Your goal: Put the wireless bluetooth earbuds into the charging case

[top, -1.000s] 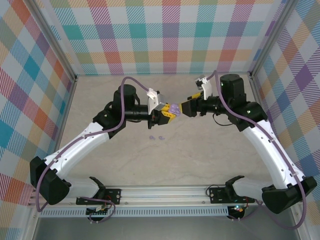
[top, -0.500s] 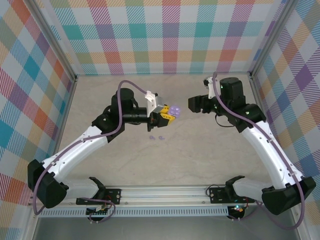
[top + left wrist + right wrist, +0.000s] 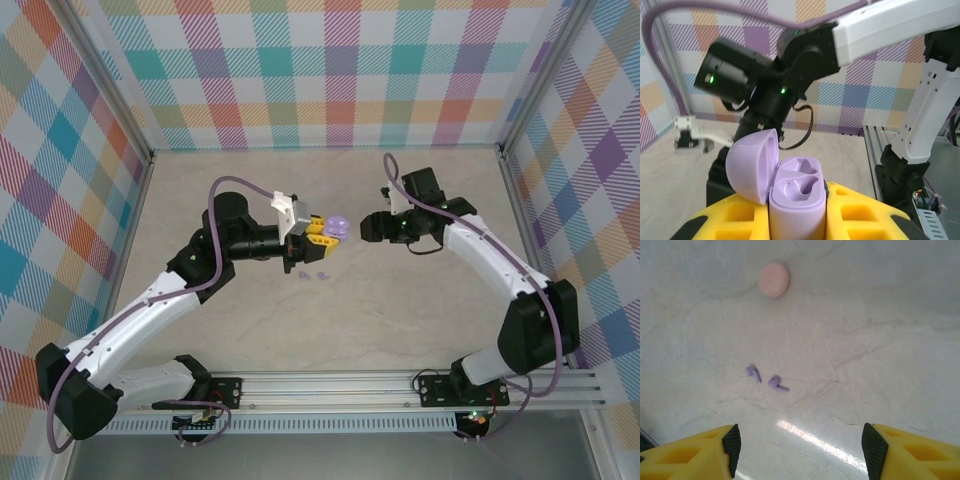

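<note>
**Open case held aloft on the left, both earbuds lying on the table**

On the left, the left end effector [image 3: 322,231] is clamped on the charging case [image 3: 338,224] and holds it above the table [image 3: 400,330]. The left wrist view shows the case [image 3: 795,200] upright between the yellow fingers [image 3: 860,215]. Its lid [image 3: 752,165] is swung open to the left, and the pale two-lobed inside faces up with both hollows bare.

Just below the case in the top view, the wireless bluetooth earbuds [image 3: 311,273] lie on the table side by side, near each other but apart. Neither end effector touches them.

To the right, the right end effector [image 3: 368,228] faces the case across a short gap. In the right wrist view its fingers [image 3: 730,447] stand wide apart with nothing between them. The two earbuds [image 3: 765,377] lie on the table ahead of it, and a salmon-pink round disc [image 3: 774,279] sits well beyond them.
</note>
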Action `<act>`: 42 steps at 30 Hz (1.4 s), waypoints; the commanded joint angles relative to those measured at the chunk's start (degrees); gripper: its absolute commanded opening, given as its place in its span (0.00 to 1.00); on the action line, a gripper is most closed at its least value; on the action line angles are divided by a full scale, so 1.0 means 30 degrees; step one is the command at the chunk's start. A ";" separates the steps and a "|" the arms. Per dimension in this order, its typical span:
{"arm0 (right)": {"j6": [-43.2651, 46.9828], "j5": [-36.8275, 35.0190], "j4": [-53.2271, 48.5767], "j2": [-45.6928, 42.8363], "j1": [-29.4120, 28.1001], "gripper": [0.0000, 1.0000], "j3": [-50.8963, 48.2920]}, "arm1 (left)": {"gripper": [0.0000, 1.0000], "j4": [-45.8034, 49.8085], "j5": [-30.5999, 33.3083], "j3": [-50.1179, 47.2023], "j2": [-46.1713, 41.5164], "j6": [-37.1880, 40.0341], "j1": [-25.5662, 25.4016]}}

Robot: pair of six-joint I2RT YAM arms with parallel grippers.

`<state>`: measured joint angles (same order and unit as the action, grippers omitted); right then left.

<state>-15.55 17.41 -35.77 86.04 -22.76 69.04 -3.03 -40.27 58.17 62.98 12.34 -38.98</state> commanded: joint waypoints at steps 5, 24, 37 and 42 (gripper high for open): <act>-0.0828 0.1520 0.0979 0.3129 -0.1686 0.64 0.0182 | 0.07 -0.0876 0.1236 -0.0727 -0.1656 -0.1015 -0.0270; 0.0325 -0.1174 -0.1658 0.9633 -0.5340 0.51 0.4938 | 0.09 -0.0199 0.1837 -0.1012 -0.3576 -0.1447 -0.0277; 0.1350 -0.3679 -0.3591 1.1707 -0.6738 0.50 0.7096 | 0.09 -0.0105 0.1971 -0.1088 -0.3820 -0.1417 -0.0275; 0.1290 -0.4411 -0.3937 1.2235 -0.6910 0.48 0.7708 | 0.09 -0.0112 0.2027 -0.1139 -0.3811 -0.1421 -0.0268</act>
<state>-12.58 7.01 -45.23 121.51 -43.05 89.93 -3.03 -34.76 55.53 52.58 8.54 -39.00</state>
